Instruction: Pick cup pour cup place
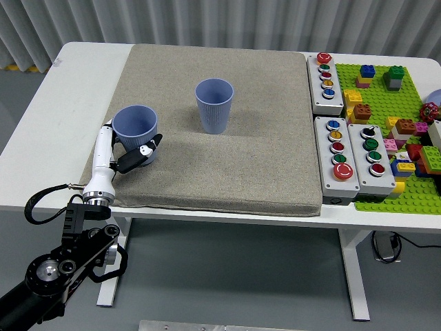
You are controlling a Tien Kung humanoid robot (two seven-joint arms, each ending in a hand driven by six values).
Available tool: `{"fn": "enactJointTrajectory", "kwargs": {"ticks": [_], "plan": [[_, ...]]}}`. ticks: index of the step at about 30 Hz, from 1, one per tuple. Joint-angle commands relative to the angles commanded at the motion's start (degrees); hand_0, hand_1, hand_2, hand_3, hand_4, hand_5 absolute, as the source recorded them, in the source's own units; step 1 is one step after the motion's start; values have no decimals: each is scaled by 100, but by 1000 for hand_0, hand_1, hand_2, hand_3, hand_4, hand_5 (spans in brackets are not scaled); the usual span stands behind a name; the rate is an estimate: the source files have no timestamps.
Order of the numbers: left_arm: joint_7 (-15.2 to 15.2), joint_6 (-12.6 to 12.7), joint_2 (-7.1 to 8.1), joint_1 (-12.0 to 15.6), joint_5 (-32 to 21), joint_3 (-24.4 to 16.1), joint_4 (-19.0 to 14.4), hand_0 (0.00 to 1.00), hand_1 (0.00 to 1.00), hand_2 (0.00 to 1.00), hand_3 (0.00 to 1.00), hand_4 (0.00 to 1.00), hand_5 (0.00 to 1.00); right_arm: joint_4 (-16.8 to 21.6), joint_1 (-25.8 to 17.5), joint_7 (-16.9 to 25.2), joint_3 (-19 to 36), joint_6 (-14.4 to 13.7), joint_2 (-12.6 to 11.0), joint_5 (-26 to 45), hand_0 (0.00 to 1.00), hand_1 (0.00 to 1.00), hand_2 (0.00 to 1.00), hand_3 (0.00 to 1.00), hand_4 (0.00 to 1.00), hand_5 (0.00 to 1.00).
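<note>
2 blue cups: our left hand [124,155] clamps its fingers on the near cup [136,131]; the far cup [214,105] stands upright on the mat [227,172].

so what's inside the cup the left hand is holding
The held cup shows only its own blue inner wall through the open rim; nothing visible inside. Its very bottom is hidden by the near wall, and the left hand covers the lower outside.

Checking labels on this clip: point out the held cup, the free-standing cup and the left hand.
Held cup [135,123], head view, inner wall below the rim.
Free-standing cup [215,116], head view, front of the outer wall.
Left hand [127,153], head view, middle of the hand.
</note>
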Motion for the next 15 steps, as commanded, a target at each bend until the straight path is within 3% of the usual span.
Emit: {"fn": "enactJointTrajectory", "kwargs": {"ticks": [15], "plan": [[-128, 0, 11, -2, -37, 0, 174, 524, 557, 633, 620, 825, 370, -1, 21, -1, 2, -11, 7, 20, 693, 663, 612, 612, 2, 335]]}}
